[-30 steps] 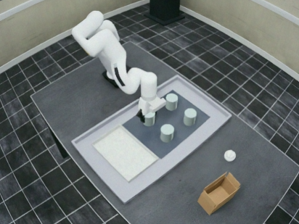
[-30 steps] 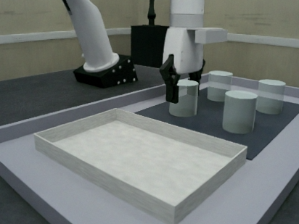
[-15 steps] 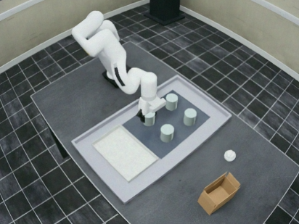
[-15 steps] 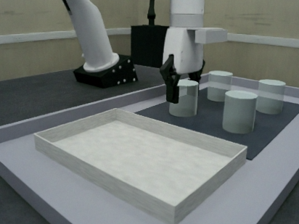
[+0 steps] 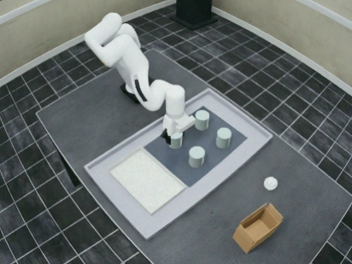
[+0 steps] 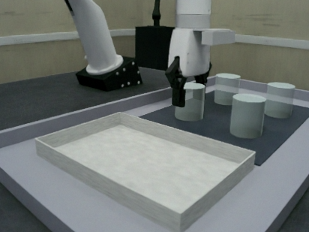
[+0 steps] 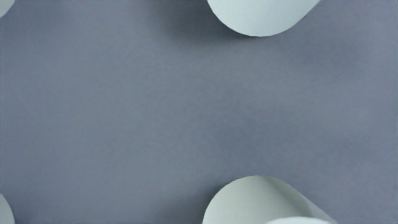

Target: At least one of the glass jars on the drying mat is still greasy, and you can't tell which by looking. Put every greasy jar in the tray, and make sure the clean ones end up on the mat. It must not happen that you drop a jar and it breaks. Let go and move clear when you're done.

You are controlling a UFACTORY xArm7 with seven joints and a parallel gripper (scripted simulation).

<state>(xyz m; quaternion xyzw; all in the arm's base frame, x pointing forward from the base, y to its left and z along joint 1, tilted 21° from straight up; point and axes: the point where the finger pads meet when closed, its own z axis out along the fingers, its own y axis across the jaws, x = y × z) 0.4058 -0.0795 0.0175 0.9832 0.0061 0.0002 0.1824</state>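
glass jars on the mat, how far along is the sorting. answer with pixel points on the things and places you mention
Nothing looks sorted: all four glass jars point(image 5: 196, 157) point(image 6: 247, 116) point(image 7: 262, 15) stand on the mat point(image 5: 192, 176) point(image 6: 221, 132) point(image 7: 125, 110) and the tray point(image 5: 147, 180) point(image 6: 146, 164) is empty. In hand: the fingers point(image 5: 173, 137) point(image 6: 192, 93) straddle the nearest jar, apparently not gripping yet. Left: find the greasy ones, tray them, let go, move clear.

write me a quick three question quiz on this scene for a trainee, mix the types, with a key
1. True or false: the tray has a jar in it.
2. How many jars stand on the drying mat?
3. Which is nearest the cardboard box: (a) the robot's base, (b) the round white object, (c) the tray?

Key: 1. False. 2. Four. 3. b.
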